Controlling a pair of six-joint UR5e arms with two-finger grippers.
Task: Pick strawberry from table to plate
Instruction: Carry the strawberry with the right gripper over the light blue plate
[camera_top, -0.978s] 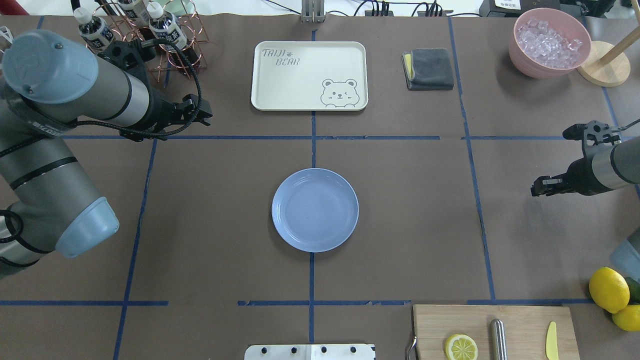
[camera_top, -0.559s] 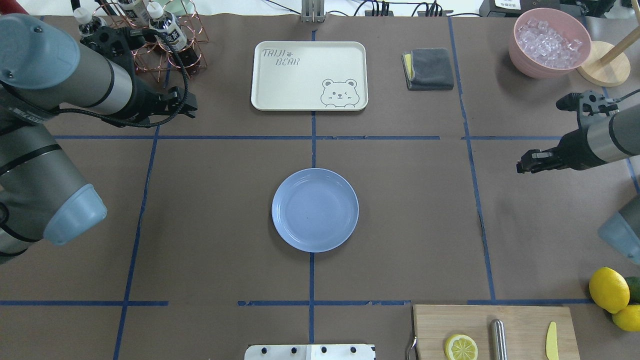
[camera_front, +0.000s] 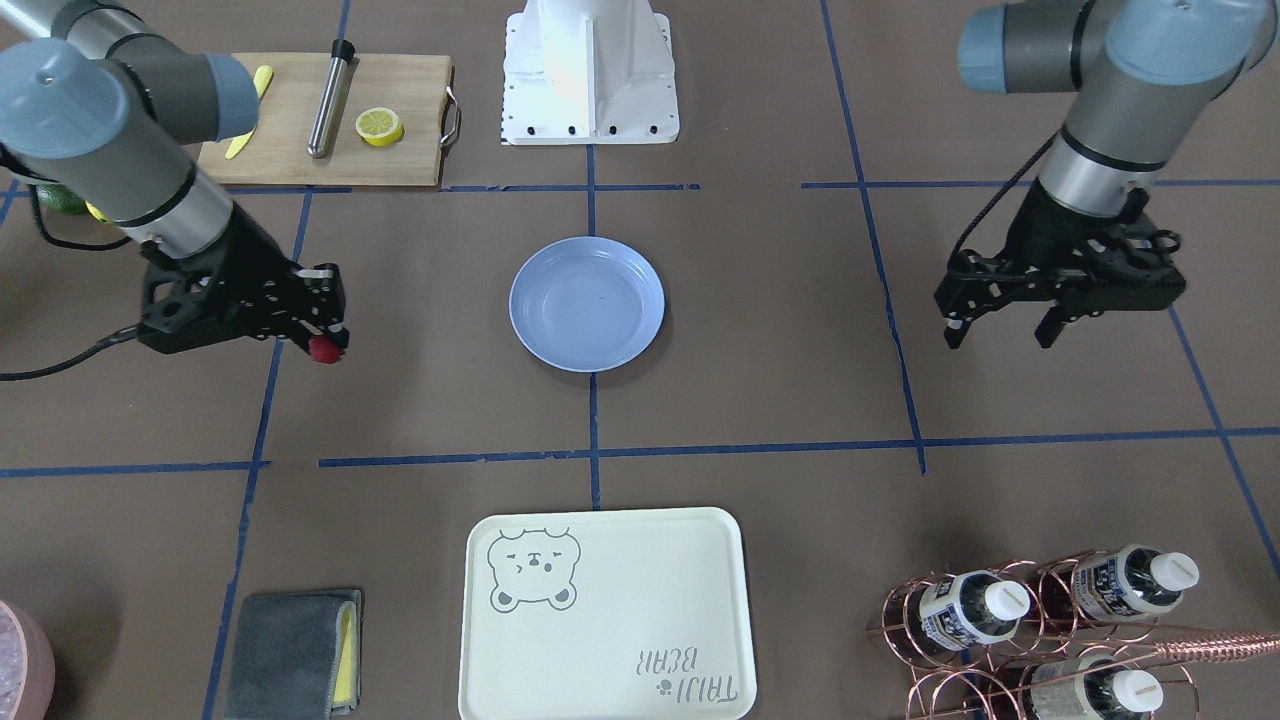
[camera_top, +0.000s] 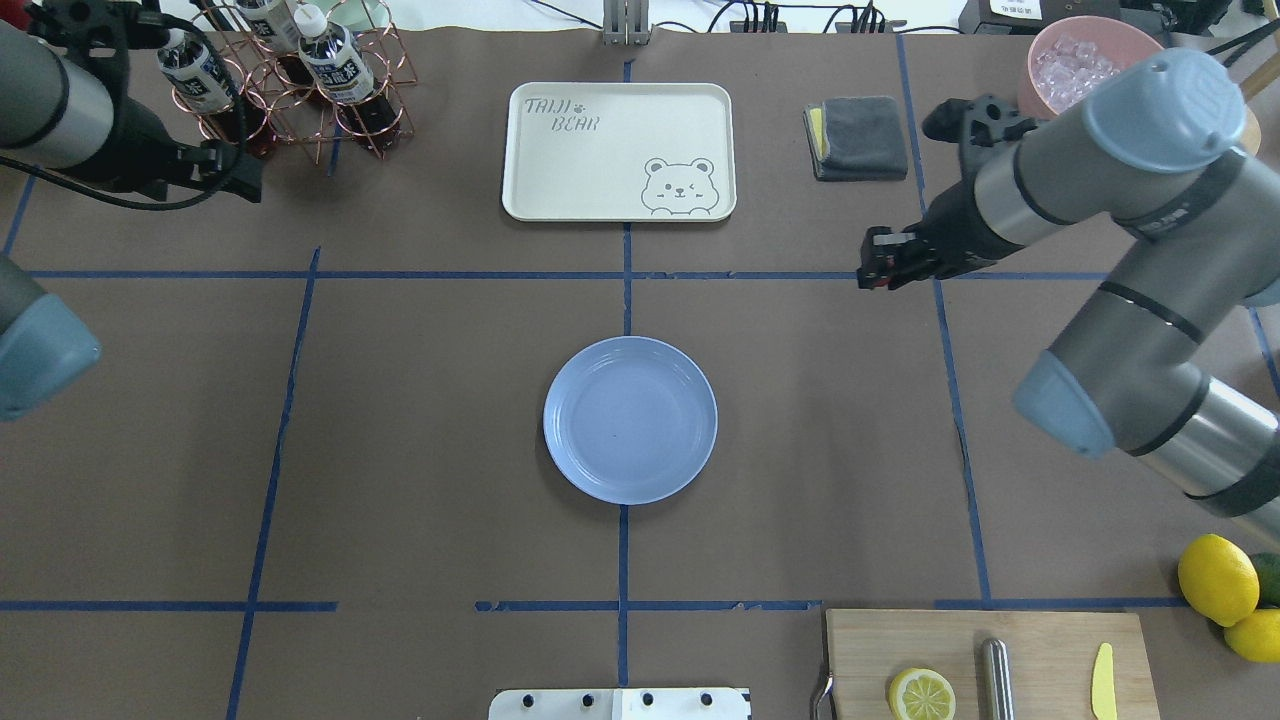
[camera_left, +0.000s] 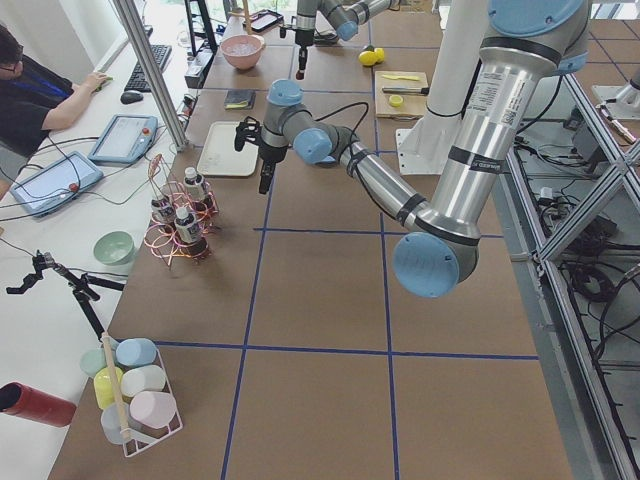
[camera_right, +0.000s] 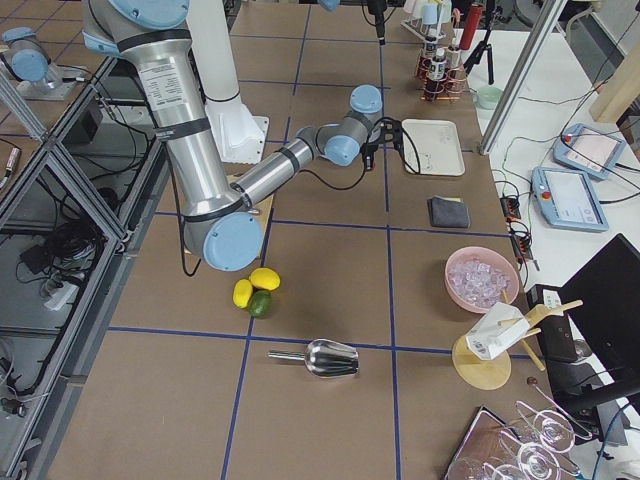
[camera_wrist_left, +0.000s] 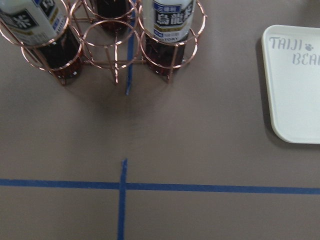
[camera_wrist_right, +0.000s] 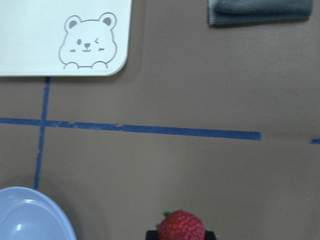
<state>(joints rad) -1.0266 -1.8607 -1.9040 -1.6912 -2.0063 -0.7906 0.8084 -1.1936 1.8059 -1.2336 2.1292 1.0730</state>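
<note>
The small red strawberry (camera_front: 323, 348) hangs above the brown table (camera_top: 400, 450), pinched between the fingers of my right gripper (camera_front: 325, 338), which is shut on it. In the right wrist view the strawberry (camera_wrist_right: 181, 226) sits at the bottom edge, with the light blue plate (camera_wrist_right: 27, 215) in the lower left corner. The plate (camera_top: 630, 420) is empty at the table's middle, and my right gripper (camera_top: 872, 272) is off to its far right. My left gripper (camera_front: 998, 335) hovers open and holds nothing, close to the bottle rack.
A cream bear-print tray (camera_top: 618, 150) and a grey cloth (camera_top: 860, 137) lie at the far side. A copper rack of bottles (camera_top: 290, 70) stands far left, a pink bowl of ice (camera_top: 1075, 60) far right. A cutting board (camera_top: 990, 665) and lemons (camera_top: 1217, 578) lie near right.
My right arm has swung from the table's right edge leftward and farther out, toward the plate's side. My left arm has pulled back to the left, toward the bottle rack.
</note>
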